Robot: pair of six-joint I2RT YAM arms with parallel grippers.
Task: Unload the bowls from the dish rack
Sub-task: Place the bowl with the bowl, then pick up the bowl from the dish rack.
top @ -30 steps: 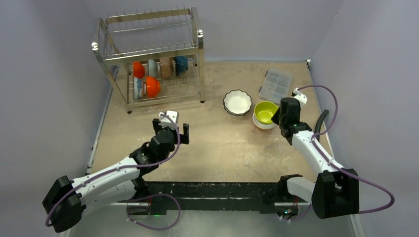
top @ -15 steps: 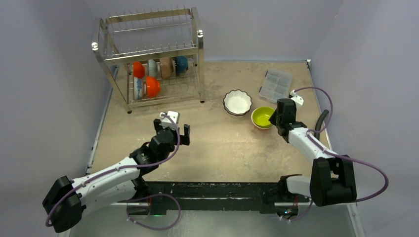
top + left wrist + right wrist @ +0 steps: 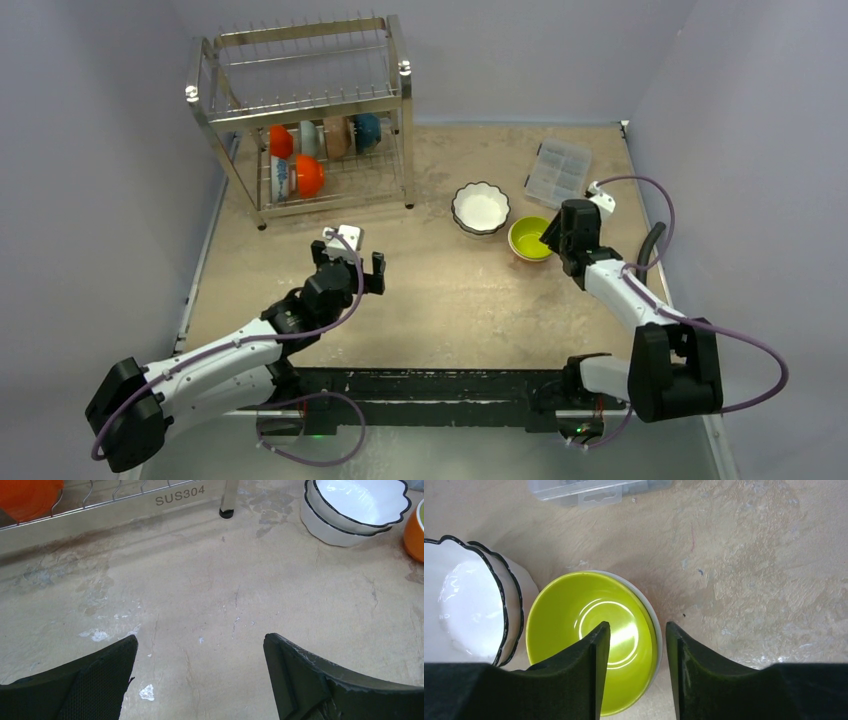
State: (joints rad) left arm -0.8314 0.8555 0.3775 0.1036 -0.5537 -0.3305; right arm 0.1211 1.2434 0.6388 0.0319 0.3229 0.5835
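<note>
The dish rack (image 3: 405,130) stands at the back left. Its lower tier holds several bowls on edge, among them an orange one (image 3: 309,176) and a teal one (image 3: 367,131). Two stacked white scalloped bowls (image 3: 480,208) sit on the table. Beside them the yellow-green bowl (image 3: 569,610) rests nested in another bowl. My right gripper (image 3: 638,626) is open astride its rim, one finger inside, one outside, neither pressing it. My left gripper (image 3: 200,637) hangs wide open and empty over bare table in front of the rack.
A clear plastic compartment box (image 3: 558,172) lies behind the right gripper near the right wall. The rack's base bar (image 3: 125,510) and foot are just ahead of the left gripper. Walls close in the table on the left, back and right.
The right gripper lowered the yellow-green bowl into the bowl beneath it and opened its jaws off the rim. The left arm has stayed still.
</note>
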